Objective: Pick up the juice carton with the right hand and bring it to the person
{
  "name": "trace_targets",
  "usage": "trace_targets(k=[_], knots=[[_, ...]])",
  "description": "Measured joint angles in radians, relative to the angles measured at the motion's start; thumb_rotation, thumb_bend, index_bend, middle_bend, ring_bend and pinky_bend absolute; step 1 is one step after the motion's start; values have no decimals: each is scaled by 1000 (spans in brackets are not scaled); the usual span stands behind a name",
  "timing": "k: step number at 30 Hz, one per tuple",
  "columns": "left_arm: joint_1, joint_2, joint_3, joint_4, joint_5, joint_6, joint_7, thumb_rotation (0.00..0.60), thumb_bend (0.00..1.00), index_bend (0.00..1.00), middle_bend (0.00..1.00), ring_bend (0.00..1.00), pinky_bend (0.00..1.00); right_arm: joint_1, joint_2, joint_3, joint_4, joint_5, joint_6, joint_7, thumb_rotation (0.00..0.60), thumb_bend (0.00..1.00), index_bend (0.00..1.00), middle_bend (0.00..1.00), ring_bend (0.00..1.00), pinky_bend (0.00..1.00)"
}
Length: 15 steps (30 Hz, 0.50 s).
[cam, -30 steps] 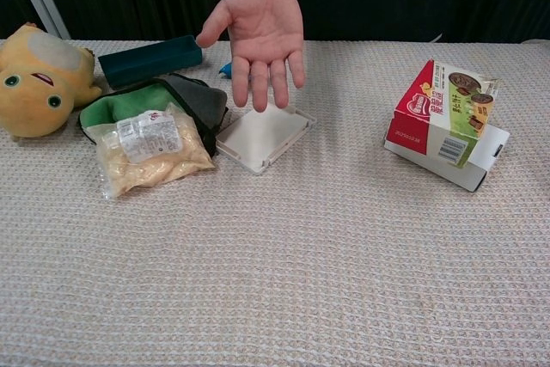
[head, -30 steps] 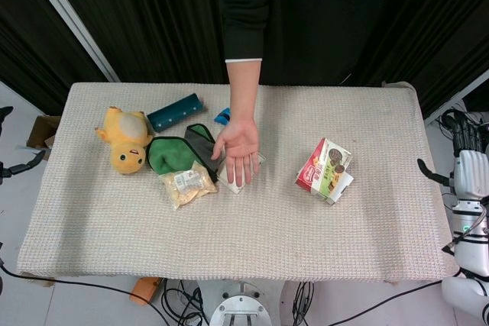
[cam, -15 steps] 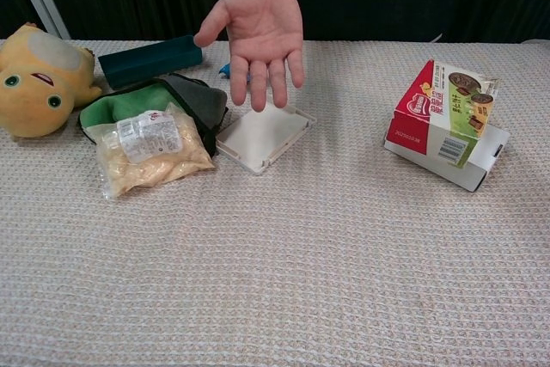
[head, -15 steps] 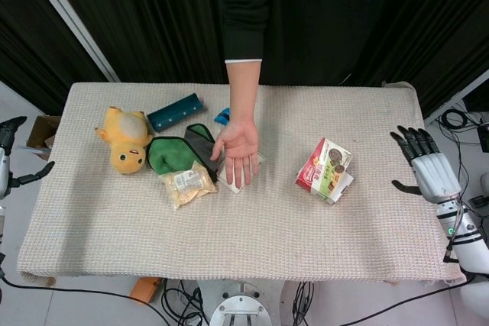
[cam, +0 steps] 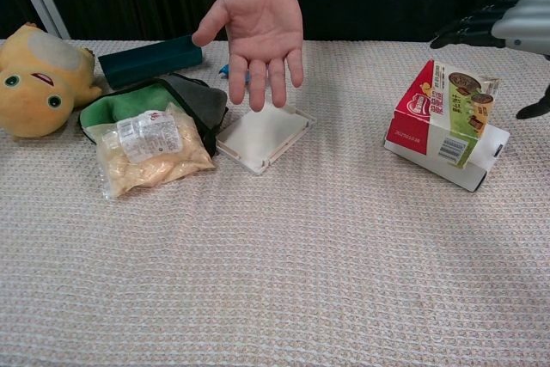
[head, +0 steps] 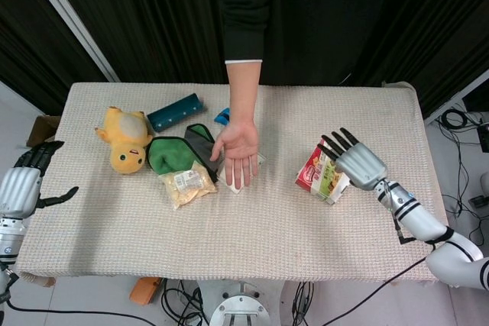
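Table cloth [cam: 344, 281] is coarse woven fabric, matt beige, waffle-like texture; juice carton [cam: 445, 122] is printed paperboard, smooth with slight sheen. Plush toy [cam: 34, 83] is soft yellow fleece; snack bag [cam: 150, 150] is clear glossy plastic; right hand [head: 357, 164] is smooth grey metal-look shell with black fingers; white tray [cam: 264, 137] looks matt plastic.
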Motion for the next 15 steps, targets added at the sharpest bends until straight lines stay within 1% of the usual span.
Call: trace_targets(k=[7, 15], knots=[[0, 6, 15, -8, 4, -13, 6, 497, 181, 122, 138, 101, 195, 74, -59, 3, 11, 37, -84, -3, 600, 0, 0, 0, 0, 0], [3, 7, 24, 2, -2, -24, -4, 502, 181, 122, 138, 101, 195, 102, -76, -11, 17, 81, -135, -15, 600, 0, 0, 10, 0, 0]])
